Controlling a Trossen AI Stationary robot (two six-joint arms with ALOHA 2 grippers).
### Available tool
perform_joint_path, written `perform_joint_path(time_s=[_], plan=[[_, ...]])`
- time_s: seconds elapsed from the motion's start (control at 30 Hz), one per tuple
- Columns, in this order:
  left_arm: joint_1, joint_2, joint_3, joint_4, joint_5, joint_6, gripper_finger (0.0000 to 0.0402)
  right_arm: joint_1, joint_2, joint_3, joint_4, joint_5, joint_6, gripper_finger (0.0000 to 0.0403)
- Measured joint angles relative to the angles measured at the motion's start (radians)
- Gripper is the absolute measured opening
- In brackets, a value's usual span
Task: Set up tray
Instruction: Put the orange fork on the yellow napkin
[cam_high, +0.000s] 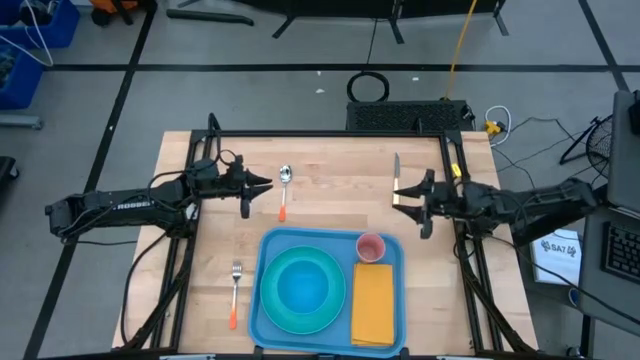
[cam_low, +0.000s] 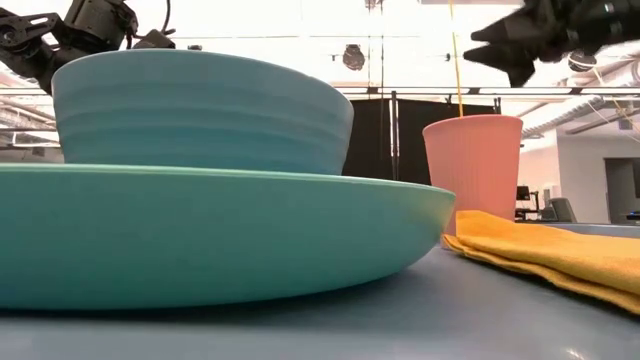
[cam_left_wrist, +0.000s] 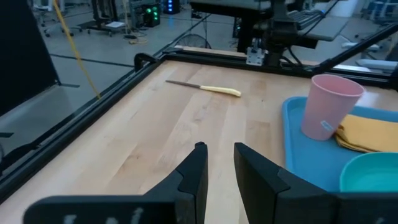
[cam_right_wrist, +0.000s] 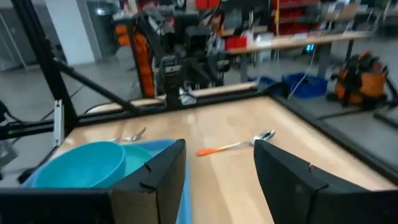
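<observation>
L arm reaches in from the table's left edge; left gripper (cam_high: 262, 184) hangs over bare wood in the far-left part, fingers (cam_left_wrist: 194, 177) only a narrow slit apart, nothing between them. Just right of it lies a spoon (cam_high: 284, 190) w/ orange handle, bowl end pointing to the far edge. Nearer the front-left, a fork (cam_high: 235, 292) w/ orange handle lies on the wood, just left of the tray, not touching.

Centre-front: the tray (cam_high: 266, 325), blue, flat on the table against the front edge. On its left half a turquoise plate (cam_high: 270, 300) w/ a turquoise bowl (cam_high: 303, 285) sitting in it. On its right half, pink cup (cam_high: 371, 246) upright at the far corner, orange-yellow napkin (cam_high: 373, 303) folded flat in front of it, touching the cup's base in low view.

Further right, a knife (cam_high: 396, 172) w/ pale handle lies by the far-right side. Right gripper (cam_high: 415, 200) hovers just beside the handle, jaws about half open, empty. R arm comes from the right edge.
</observation>
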Motion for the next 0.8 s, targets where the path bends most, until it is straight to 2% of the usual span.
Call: perform_joint_path(time_s=[0.2,0.33,0.43,0.5,0.57,0.8], plan=[[0.0,0.0,0.0,-0.068,-0.005,-0.09,0.0081,-0.047,-0.125,-0.151,0.118,0.001,-0.051,0.0183],[-0.032,0.0,0.0,-0.181,0.006,-0.129,0.0081,-0.076,-0.15,-0.186,0.113,0.003,-0.049,0.0183],[-0.097,0.0,0.0,-0.262,0.044,-0.182,0.0081,-0.094,-0.151,-0.189,0.115,0.003,-0.051,0.0183],[-0.167,0.0,0.002,-0.308,0.075,-0.24,0.0081,-0.103,-0.151,-0.189,0.115,0.001,-0.052,0.0183],[-0.263,0.0,0.018,-0.368,0.057,-0.306,0.0081,-0.108,-0.151,-0.189,0.114,0.0,-0.052,0.0183],[-0.695,0.004,0.201,-0.668,-0.164,-0.6,0.0076,-0.113,-0.15,-0.189,0.097,0.0,-0.052,0.0183]])
